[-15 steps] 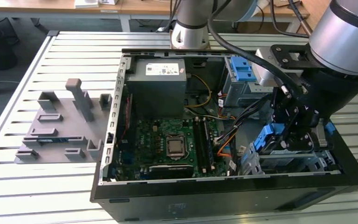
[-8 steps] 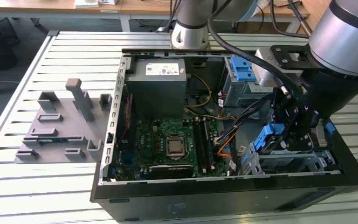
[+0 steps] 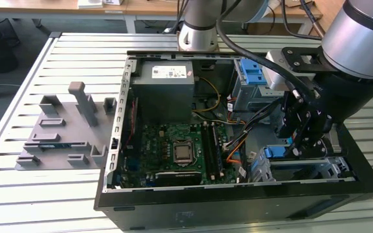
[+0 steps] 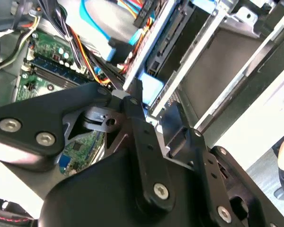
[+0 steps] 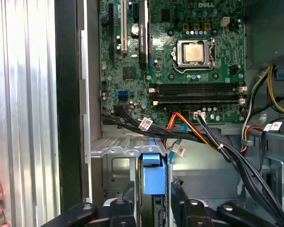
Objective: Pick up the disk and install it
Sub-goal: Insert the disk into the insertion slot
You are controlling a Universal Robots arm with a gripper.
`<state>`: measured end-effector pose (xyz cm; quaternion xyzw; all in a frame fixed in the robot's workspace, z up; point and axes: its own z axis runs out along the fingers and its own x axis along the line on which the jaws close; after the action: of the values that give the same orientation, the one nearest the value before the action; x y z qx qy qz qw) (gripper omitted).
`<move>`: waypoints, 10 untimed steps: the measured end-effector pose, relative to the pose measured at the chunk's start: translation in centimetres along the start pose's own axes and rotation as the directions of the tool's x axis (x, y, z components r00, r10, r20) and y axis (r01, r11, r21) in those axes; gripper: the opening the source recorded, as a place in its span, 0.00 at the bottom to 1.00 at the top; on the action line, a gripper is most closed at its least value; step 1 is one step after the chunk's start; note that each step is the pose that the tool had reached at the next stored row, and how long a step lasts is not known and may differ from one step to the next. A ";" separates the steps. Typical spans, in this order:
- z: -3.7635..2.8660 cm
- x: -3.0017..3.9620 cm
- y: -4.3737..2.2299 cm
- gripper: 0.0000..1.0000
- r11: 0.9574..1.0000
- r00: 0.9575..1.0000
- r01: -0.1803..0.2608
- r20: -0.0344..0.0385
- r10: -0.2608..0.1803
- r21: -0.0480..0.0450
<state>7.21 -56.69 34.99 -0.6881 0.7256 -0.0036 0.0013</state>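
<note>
Claw (image 5: 154, 198): you're clenched on the disk (image 5: 151, 177), edge-on between the fingers.
Disk: lower centre of first wrist view, over the cage (image 5: 114, 150).
Progress: picked up; not seated.

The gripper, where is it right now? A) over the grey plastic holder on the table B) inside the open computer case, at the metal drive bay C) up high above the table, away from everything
B: in the exterior view the gripper reaches down into the open computer case, at the metal drive bay, with the blue-framed disk between its fingers.
</note>
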 end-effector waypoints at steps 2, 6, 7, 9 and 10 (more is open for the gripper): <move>0.00 0.00 0.00 0.42 1.000 1.000 0.000 0.000 0.000 0.000; 0.01 0.00 0.00 0.30 1.000 1.000 0.000 0.000 0.000 0.000; 0.01 0.00 0.00 0.24 1.000 1.000 0.000 0.000 0.000 0.000; 0.01 0.00 0.00 0.13 1.000 1.000 0.000 0.000 0.000 0.000; 0.01 0.00 0.00 0.13 1.000 1.000 0.000 0.000 0.000 0.000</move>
<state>7.21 -56.69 34.97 -0.6881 0.7256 -0.0036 0.0013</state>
